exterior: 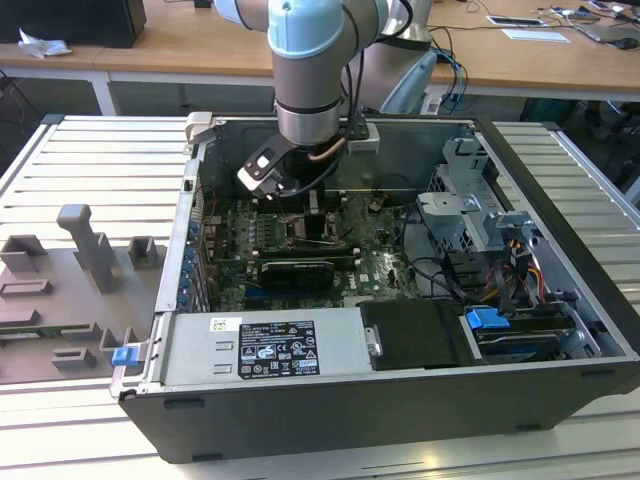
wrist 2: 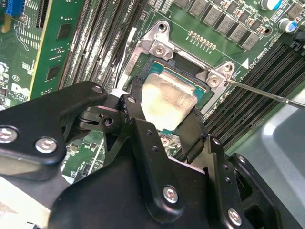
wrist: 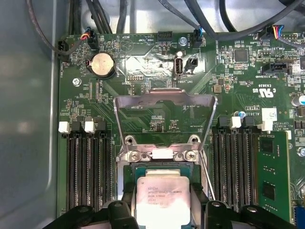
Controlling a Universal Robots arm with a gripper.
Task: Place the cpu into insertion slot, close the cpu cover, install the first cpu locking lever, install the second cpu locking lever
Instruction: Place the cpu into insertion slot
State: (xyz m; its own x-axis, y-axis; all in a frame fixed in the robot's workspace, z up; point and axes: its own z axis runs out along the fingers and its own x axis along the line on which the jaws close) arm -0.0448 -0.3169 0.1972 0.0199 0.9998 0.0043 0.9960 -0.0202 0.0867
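My gripper (wrist 2: 166, 106) is down inside the open computer case (exterior: 330, 410), over the motherboard. Its two black fingers (wrist 2: 136, 98) press on opposite sides of the cpu (wrist 2: 169, 100), a small square chip with a silvery-beige top. The chip sits flat in the insertion slot (wrist 2: 157, 47), whose silver rim shows around it. In the first wrist view the cpu (wrist: 164, 198) lies between the fingers, and the cpu cover (wrist: 164, 98) stands swung up and open beyond it. A thin wire locking lever (wrist 2: 267, 94) sticks out beside the socket.
Long black memory slots (wrist: 88, 167) flank the socket on both sides. A green expansion card (wrist 2: 45, 52) stands close by. The grey power supply (exterior: 265, 345), drive cage (exterior: 470, 210) and cables (exterior: 520, 270) fill the case's near and exterior-right parts. A grey fixture tray (exterior: 70, 290) lies outside.
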